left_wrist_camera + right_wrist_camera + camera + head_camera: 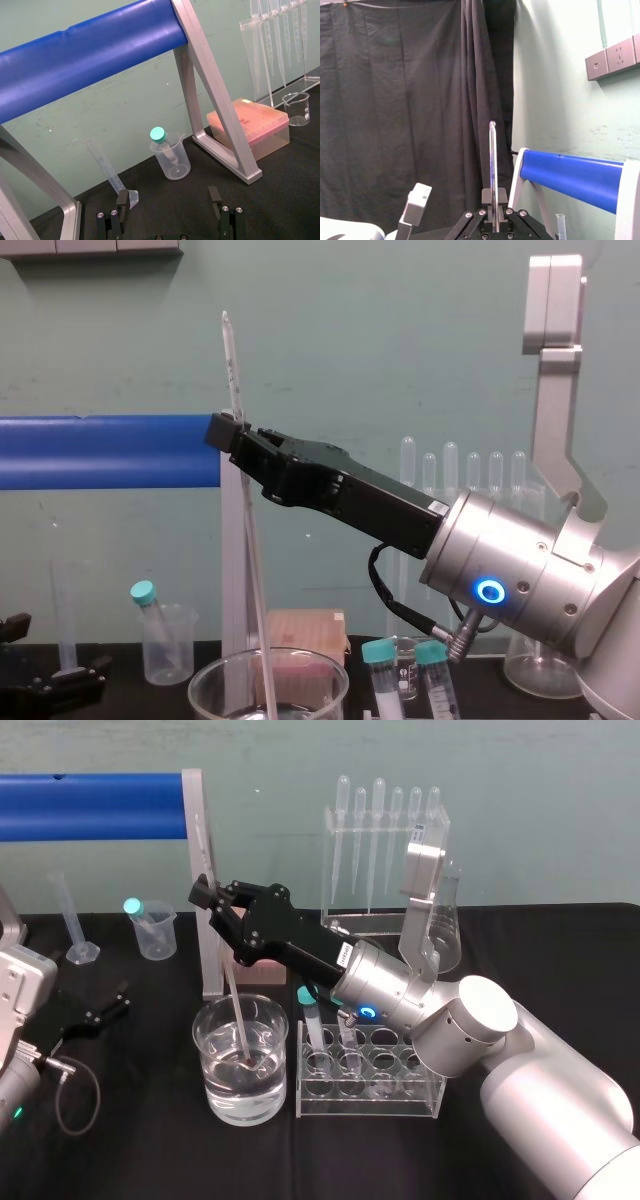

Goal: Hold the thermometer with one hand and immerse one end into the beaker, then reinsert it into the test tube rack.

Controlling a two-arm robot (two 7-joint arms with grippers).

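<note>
My right gripper [207, 898] is shut on the thermometer [239, 1025], a thin whitish rod held nearly upright, tilted slightly. Its lower end with the red tip sits in the water inside the large clear beaker [214, 1088]. In the chest view the thermometer [232, 370] rises above the right gripper [226, 426] and runs down into the beaker's rim [210, 680]. The right wrist view shows the rod [492, 165] clamped between the fingertips. The clear test tube rack [370, 1092] stands just right of the beaker. My left gripper [98, 1008] rests open at the left, away from these things.
Two teal-capped tubes [312, 1016] stand in the rack. A pipette stand [385, 850] and conical flask [447, 920] are behind it. A blue bar on a metal frame [90, 805], a pink box [250, 125], a small beaker with a teal-capped tube [152, 930] and a graduated cylinder [72, 920] stand at back left.
</note>
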